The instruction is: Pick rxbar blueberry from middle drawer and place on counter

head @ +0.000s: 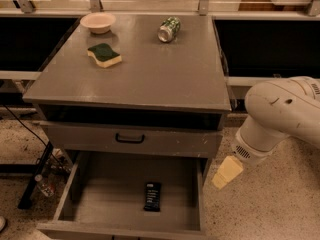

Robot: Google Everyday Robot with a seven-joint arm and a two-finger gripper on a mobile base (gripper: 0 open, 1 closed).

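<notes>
Rxbar blueberry (152,196) lying front-to-back, pincer (227,172) beside middle drawer (110,194)

counter (150,79): top of the cabinet, above both drawers, three things on it.
bowl (98,22): on the counter, back left corner.
sponge (104,55): on the counter, just in front of the bowl, apart from it.
can (169,29): on its side at the back of the counter, right of the bowl.
drawer front (90,136): right under the counter's front edge, handle (130,138) at its middle.
middle drawer (110,189): below that front, standing out toward the camera.
rxbar blueberry (152,196): flat on the drawer floor, near centre, clear of the walls.
gripper (227,172): outside the drawer, just right of its right wall, under the arm (280,109).
bottle (44,185): on the floor, left of the drawer.
</notes>
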